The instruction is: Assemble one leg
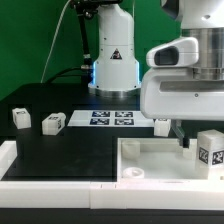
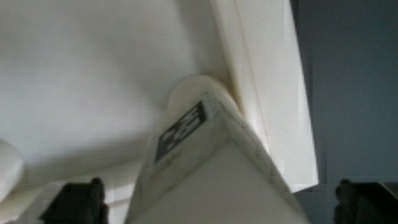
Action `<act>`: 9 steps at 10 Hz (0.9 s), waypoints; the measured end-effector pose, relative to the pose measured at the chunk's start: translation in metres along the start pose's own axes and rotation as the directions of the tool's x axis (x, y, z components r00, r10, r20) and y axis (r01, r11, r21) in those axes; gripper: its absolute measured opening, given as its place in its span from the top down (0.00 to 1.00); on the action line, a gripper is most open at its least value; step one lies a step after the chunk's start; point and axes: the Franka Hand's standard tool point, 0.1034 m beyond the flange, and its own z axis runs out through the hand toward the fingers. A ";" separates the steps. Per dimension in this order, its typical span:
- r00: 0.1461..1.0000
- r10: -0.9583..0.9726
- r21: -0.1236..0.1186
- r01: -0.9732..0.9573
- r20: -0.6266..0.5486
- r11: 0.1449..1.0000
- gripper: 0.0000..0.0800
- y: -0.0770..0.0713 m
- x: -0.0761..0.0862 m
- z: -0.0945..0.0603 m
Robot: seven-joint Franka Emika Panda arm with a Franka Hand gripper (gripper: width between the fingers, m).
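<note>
White plastic legs number four: two [image 1: 21, 118] [image 1: 53, 122] lie loose on the black worktop [image 1: 70, 150], a third [image 1: 162, 126] sits by the marker board [image 1: 112, 119], and the fourth [image 1: 211, 150] stands upright between the pincer's [image 2: 214, 200] wide-set fingers [image 2: 75, 200], over the white tray [image 1: 150, 165].

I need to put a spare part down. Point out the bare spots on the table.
Free: the black mat between the two loose legs, the marker board and the white tray part. Crowded: the exterior view's right, where the gripper hangs over the tray beside another leg.
</note>
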 end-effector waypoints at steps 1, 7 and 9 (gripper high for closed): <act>0.998 -0.058 0.001 0.058 0.001 0.998 0.19 -0.002 -0.001 0.000; 0.929 -0.371 -0.013 0.371 0.001 0.929 0.40 0.002 0.001 0.000; 0.932 -0.363 -0.013 0.363 0.001 0.932 0.56 0.003 0.001 0.000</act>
